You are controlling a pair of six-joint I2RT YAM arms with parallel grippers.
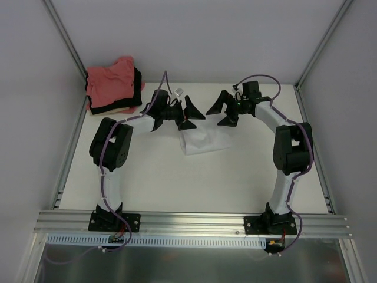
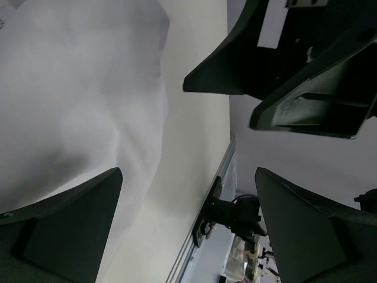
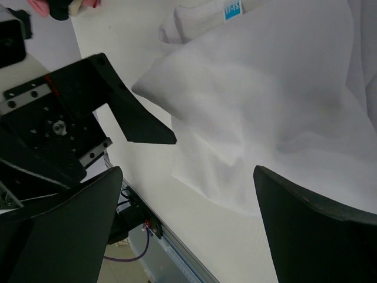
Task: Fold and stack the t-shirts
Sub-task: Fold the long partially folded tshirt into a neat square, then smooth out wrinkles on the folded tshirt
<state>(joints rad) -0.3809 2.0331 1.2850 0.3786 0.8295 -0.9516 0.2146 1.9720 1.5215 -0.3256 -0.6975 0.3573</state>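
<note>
White t-shirt (image 1: 203,142): lies in soft folds on the counter (image 1: 177,188), about midway across, below and between the two sets of jaws. Its outline is hard to trace against the white surface.
Neck label (image 3: 232,9): one small blue tag, seen at the shirt's far edge in the right wrist view.
Stack (image 1: 113,88): sits in the far left corner, well apart from the white shirt. Salmon-pink is on top, black is under it, and a pale cream edge shows below that, with pink again at the bottom. It is probably parked there to keep out of the arms' way.
Left jaws: spread fully wide with nothing between them, hovering over the shirt's left part.
Right jaws: equally wide and empty, over the shirt's right part, tips turned toward the left pair.
Why so posed: the mirrored stance of the left arm (image 1: 112,147) and right arm (image 1: 291,147) suggests each is meant to take one side of the cloth.
Count: five t-shirts, one loose and four stacked; two arms; two sets of jaws.
Progress, judged: only the white shirt remains to be folded and stacked.
</note>
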